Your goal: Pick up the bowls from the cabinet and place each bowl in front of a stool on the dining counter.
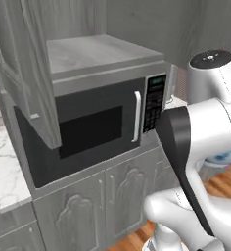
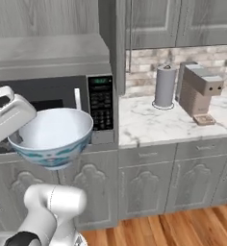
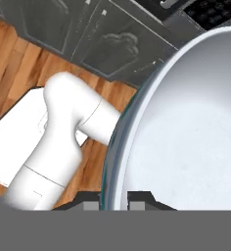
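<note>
Bowl up, right in front of the microwave!
Mouth upward, slightly tilted; white inside, blue-teal pattern outside; gripper clamping its rim.

Before me, a black-fronted microwave, a grey paper-towel roll beside a boxy grey-brown coffee machine.

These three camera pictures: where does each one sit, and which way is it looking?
Left base view: behind the arm's left, facing the microwave; the white arm fills its right.
Right base view: behind the arm's right, facing the microwave, paper towel roll and coffee machine; the arm carries the painted bowl.
Hand view: on the hand, looking along the claw gripping the bowl's rim.
Both base views share the microwave.
</note>
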